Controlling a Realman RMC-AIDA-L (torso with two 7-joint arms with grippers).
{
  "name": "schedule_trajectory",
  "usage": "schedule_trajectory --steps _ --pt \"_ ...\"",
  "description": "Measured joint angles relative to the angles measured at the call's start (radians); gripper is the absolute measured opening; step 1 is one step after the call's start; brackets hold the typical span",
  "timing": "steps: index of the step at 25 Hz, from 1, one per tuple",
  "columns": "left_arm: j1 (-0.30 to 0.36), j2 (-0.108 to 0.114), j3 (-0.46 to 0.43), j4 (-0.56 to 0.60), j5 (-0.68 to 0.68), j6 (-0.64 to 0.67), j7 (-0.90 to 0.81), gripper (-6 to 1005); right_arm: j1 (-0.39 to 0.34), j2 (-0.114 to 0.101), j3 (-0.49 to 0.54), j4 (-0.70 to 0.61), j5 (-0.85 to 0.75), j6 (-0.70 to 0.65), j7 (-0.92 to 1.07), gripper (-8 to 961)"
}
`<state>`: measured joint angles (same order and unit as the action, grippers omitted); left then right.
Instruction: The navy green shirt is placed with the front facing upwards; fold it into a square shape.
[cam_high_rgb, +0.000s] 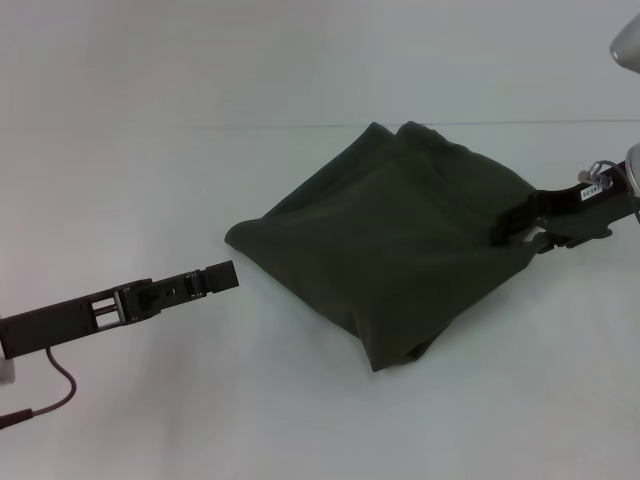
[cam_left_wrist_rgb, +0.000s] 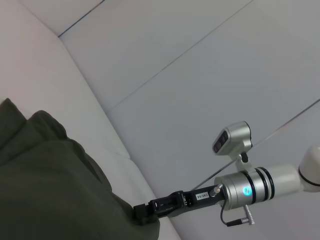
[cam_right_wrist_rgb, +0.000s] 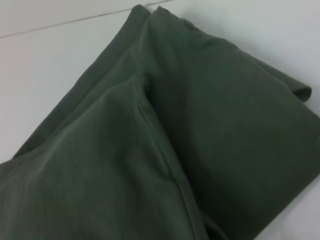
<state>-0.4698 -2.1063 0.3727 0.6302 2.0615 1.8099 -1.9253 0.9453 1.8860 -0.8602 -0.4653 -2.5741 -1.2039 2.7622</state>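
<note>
Shirt (cam_high_rgb: 385, 255) folded, lettering hidden; right end effector (cam_high_rgb: 510, 225) tips buried in edge.

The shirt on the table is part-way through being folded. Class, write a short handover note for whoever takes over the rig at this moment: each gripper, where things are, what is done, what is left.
Left gripper: off the cloth, held low over the table just left of the shirt, holding nothing. I can't tell if its fingers are open.
Right gripper: at the shirt's right edge, tip against or in the fabric; grip not clear.
Shirt: mid-table, already folded into a compact, roughly four-sided bundle, set at an angle. No lettering showing.
Done: main folds.
Left: edges look uneven and layers puffy, so it probably needs squaring and flattening, then the right arm withdrawn.
</note>
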Motion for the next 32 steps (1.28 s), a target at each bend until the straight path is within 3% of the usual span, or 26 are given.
schedule_trajectory --steps 17,23,32 --pt "-0.001 0.0 -0.002 0.0 -0.009 -0.007 0.012 962 -0.026 0.016 0.115 0.03 0.008 0.008 0.014 711" --pt "-0.001 0.0 -0.002 0.0 -0.013 -0.008 0.012 962 -0.022 0.018 0.114 0.03 0.008 0.013 0.006 496" --pt "-0.005 0.003 -0.002 0.0 -0.016 -0.01 0.015 962 -0.015 0.034 0.119 0.019 0.009 0.025 -0.029 269"
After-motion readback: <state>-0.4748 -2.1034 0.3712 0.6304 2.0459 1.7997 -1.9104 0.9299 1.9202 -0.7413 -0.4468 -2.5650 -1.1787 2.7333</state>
